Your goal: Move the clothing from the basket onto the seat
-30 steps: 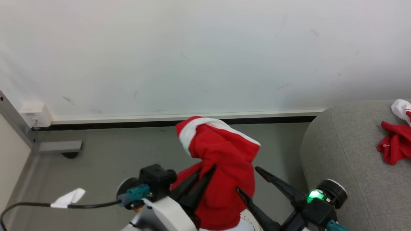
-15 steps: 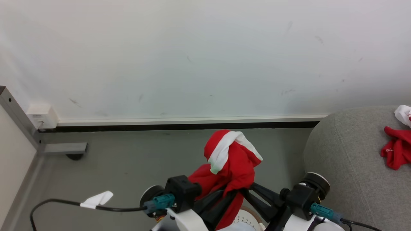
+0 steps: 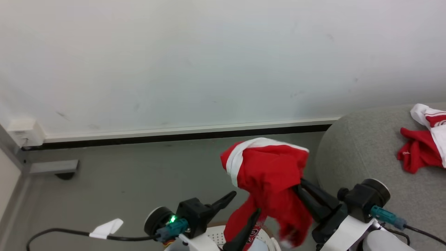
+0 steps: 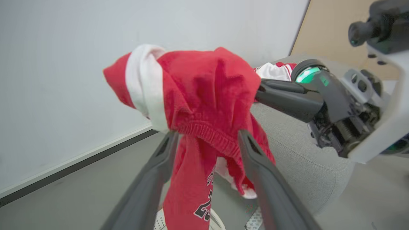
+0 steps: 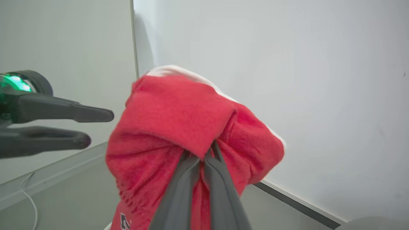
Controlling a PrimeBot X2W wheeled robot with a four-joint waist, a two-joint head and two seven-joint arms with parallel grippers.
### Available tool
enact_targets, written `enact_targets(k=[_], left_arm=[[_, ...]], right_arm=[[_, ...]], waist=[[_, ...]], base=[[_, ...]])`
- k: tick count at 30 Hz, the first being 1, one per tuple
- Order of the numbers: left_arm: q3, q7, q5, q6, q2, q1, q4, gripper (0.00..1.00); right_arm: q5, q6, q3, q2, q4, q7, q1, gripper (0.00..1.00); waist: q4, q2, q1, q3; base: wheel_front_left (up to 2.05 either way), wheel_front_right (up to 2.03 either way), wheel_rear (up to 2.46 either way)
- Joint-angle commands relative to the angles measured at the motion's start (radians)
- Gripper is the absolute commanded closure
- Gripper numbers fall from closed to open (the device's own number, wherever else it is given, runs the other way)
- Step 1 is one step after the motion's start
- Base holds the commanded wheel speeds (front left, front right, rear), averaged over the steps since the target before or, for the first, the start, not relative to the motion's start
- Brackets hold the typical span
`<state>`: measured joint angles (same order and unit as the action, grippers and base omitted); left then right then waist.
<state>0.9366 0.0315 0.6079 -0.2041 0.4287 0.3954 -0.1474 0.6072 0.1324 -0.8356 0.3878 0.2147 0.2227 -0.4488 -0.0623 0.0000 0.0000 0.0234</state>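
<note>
- My left claw [image 3: 244, 203] is well to the left of the large grey woven-fabric upholstered seat [image 3: 352, 153]. Its two long dark fingers are spread wide. In my left wrist view the hanging cloth shows in the gap between them, and I cannot tell whether it brushes them.
- The rounded white perforated plastic basket [image 3: 218, 237] lies under that claw, left of the seat. I see only a slice of it at the bottom edge of my head view.
- The soft red fabric garment with a white band [image 3: 270, 170] hangs in the air just left of the seat. Its lower end, printed with black figures, dangles over the basket.
- My right claw [image 3: 302, 190] is just beside the seat's rounded left corner. Its fingers are pressed together, pinching a fold of that red garment.
- On top of the seat, toward its right side, lie a crumpled red piece [image 3: 416, 157] and a white piece with red stripes [image 3: 427, 116], touching each other.
</note>
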Motion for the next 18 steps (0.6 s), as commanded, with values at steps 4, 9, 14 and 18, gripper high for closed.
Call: enact_targets(k=[4,9,14,18], left_arm=[[0.006,-0.017,-0.013,-0.001,-0.006,-0.015,0.023,0.00],[0.002,-0.031,-0.013,-0.004,-0.008,-0.013,0.033,0.00],[0.003,-0.039,-0.017,0.000,-0.021,0.008,0.041,0.00],[0.005,-0.037,-0.020,0.008,-0.028,0.035,0.042,0.00]], right_arm=[[-0.019,-0.003,0.071,0.026,-0.036,0.002,0.029,1.00],[-0.038,-0.003,0.155,0.049,-0.088,-0.019,0.054,1.00],[-0.049,-0.003,0.239,0.066,-0.149,-0.054,0.092,1.00],[-0.032,-0.003,0.314,0.041,-0.198,-0.079,0.125,1.00]], waist=[[-0.075,0.0000,0.0000,-0.013],[-0.187,0.0000,0.0000,-0.026],[-0.290,0.0000,0.0000,-0.052],[-0.340,0.0000,0.0000,-0.092]], base=[[0.00,0.00,0.00],[0.00,0.00,0.00],[0.00,0.00,0.00],[0.00,0.00,0.00]])
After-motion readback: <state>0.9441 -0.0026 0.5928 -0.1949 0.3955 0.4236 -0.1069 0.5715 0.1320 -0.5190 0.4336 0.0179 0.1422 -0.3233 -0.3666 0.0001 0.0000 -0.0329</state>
